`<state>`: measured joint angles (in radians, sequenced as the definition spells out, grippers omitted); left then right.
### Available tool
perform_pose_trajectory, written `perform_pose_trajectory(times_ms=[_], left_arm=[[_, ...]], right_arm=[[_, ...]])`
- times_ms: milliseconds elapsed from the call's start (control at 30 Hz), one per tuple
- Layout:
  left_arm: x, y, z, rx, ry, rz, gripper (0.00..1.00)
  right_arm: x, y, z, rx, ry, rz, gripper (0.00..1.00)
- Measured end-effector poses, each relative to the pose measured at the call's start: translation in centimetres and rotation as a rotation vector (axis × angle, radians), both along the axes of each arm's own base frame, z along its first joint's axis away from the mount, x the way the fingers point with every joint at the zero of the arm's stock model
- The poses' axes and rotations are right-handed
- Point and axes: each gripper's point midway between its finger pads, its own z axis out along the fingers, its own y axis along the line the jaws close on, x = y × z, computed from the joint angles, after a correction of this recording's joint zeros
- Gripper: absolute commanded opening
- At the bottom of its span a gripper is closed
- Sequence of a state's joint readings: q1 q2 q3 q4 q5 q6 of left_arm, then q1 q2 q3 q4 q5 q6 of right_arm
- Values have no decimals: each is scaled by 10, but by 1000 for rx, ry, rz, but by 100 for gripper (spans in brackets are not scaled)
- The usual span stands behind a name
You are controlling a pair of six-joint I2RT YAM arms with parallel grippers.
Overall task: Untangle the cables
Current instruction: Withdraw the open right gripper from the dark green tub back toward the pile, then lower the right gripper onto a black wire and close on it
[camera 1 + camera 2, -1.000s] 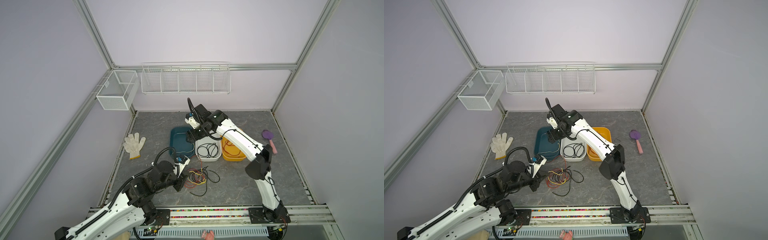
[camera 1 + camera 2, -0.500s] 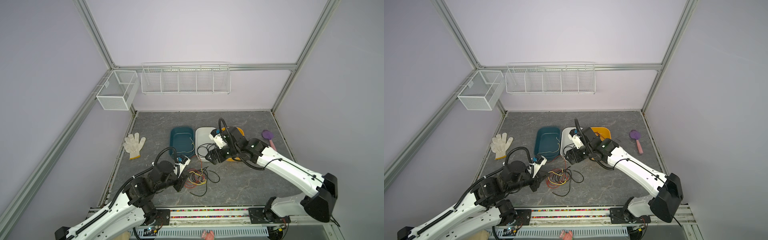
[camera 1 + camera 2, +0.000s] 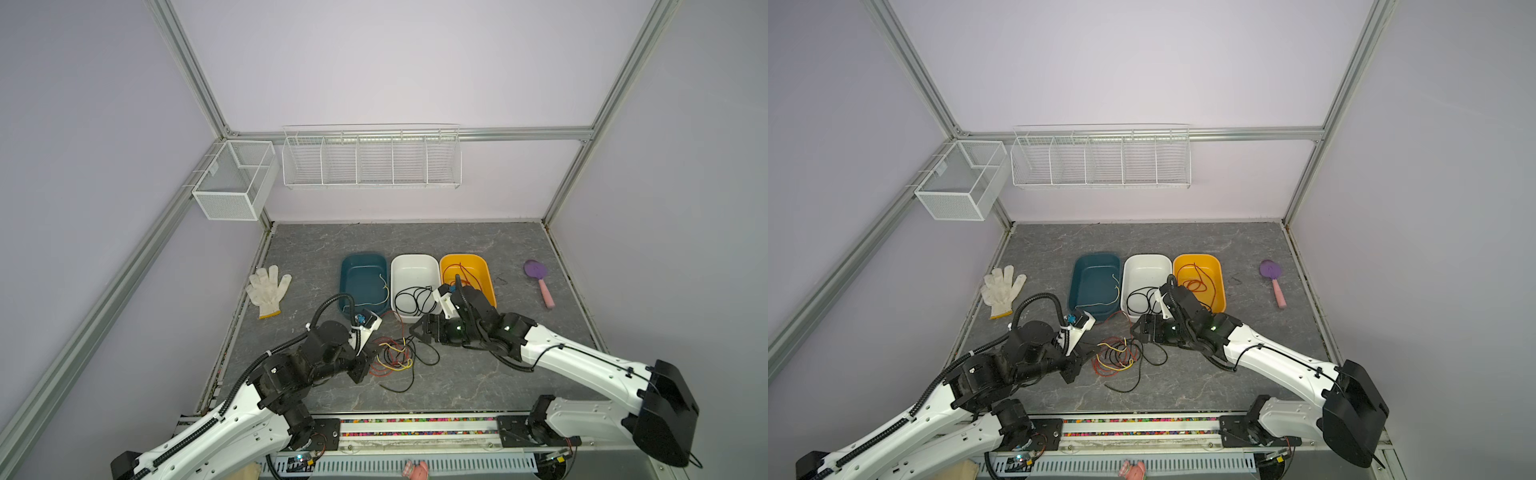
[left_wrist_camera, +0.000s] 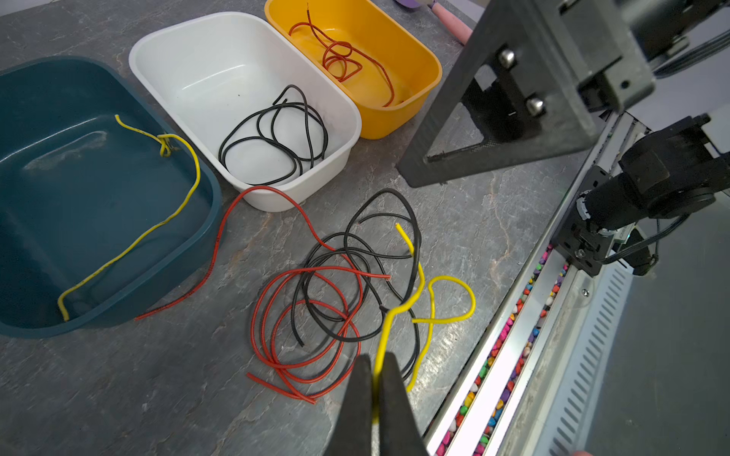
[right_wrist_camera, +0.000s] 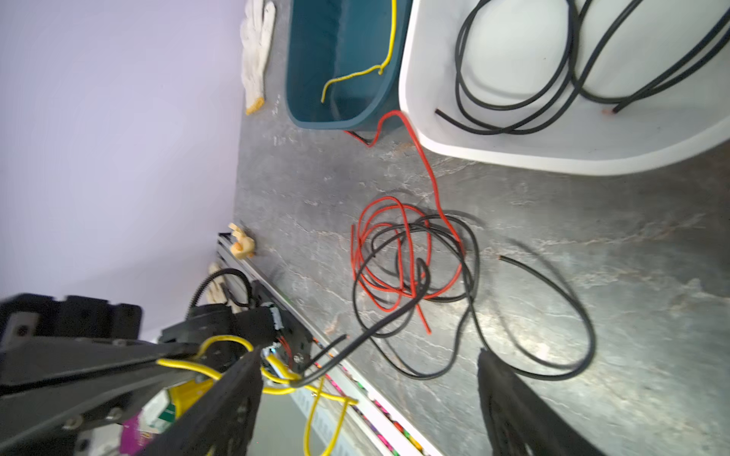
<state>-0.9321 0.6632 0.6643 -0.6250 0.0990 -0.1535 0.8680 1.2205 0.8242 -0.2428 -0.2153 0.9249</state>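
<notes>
**Top views.** The cables (image 3: pixel 395 359), a loose heap of thin red, black and yellow sheathed wires, lie on the grey marbled tabletop (image 3: pixel 478 390). They are just in front of a dark teal plastic tub (image 3: pixel 360 256), a white plastic tub (image 3: pixel 415 257) and an orange-yellow plastic tub (image 3: pixel 463 256). These already hold yellow, black and red wire respectively. The left gripper (image 3: pixel 370 365) is at the heap's left edge, and the right gripper (image 3: pixel 417 330) hovers at its far side. A white knitted glove (image 3: pixel 1000 286) and a purple-headed brush (image 3: pixel 1270 269) lie well apart and obstruct nothing.

**Left wrist view.** The left gripper (image 4: pixel 375 365) is pinched tight on the yellow cable (image 4: pixel 399 310), which crosses the black loops.

Assessment: the wires are light, limp and smooth-sheathed. A pull will likely drag neighbouring loops along.

**Right wrist view.** The right gripper (image 5: pixel 367 371) has its jaws spread wide with nothing gripped. A free black cable end (image 5: pixel 503 259) lies beside the heap and looks the cleanest place to take hold. The front rail (image 5: pixel 276 292) runs close by, and the yellow cable only seems to overhang it from this angle.
</notes>
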Motion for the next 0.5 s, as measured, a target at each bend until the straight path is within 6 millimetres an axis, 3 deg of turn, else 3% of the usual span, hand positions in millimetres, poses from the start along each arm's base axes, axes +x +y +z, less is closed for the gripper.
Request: perform_pose_trajectory(times_ms=[267, 500], left_arm=[[0, 0, -2, 5, 6, 1, 0], [0, 0, -2, 5, 6, 2, 0]], right_arm=[[-4, 16, 10, 102, 86, -86, 84], [-6, 8, -8, 109, 158, -182, 79]])
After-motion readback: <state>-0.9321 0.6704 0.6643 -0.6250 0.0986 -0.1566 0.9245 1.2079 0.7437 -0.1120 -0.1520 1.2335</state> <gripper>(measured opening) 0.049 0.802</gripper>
